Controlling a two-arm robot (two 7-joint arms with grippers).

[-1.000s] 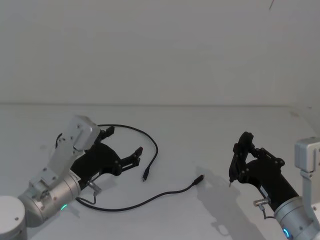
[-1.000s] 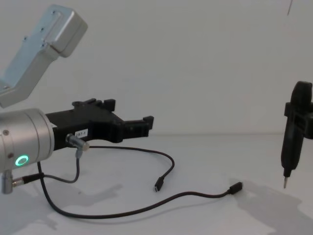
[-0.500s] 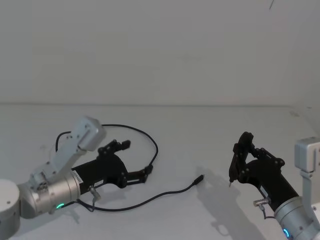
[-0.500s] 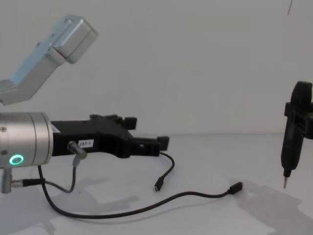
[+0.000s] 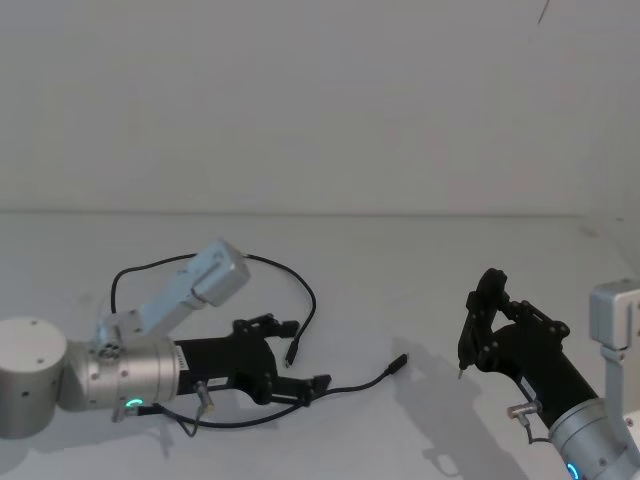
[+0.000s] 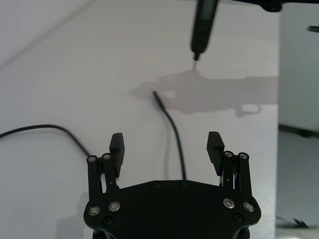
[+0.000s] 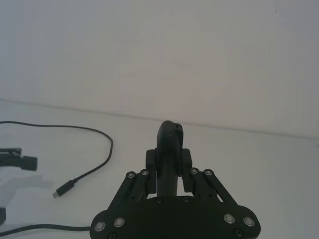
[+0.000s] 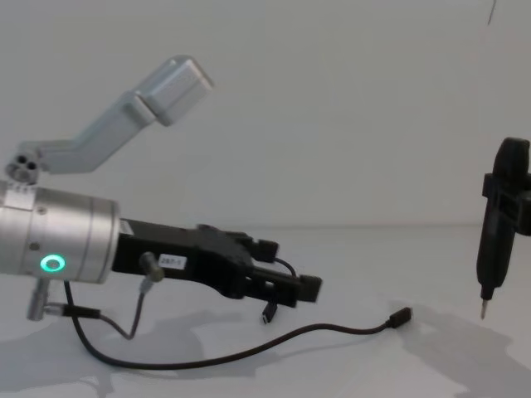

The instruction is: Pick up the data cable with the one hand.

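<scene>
Two jaws of black left gripper [image 6: 166,141] spread, straddling long thin black data cable [image 6: 169,122]; right gripper [image 5: 480,315] parked, closed around slim dark screwdriver.

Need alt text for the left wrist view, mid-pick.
The open black two-jaw left gripper is above the white table, with the thin black data cable running between its fingers. The slim dark screwdriver in the right gripper points down beyond.
</scene>
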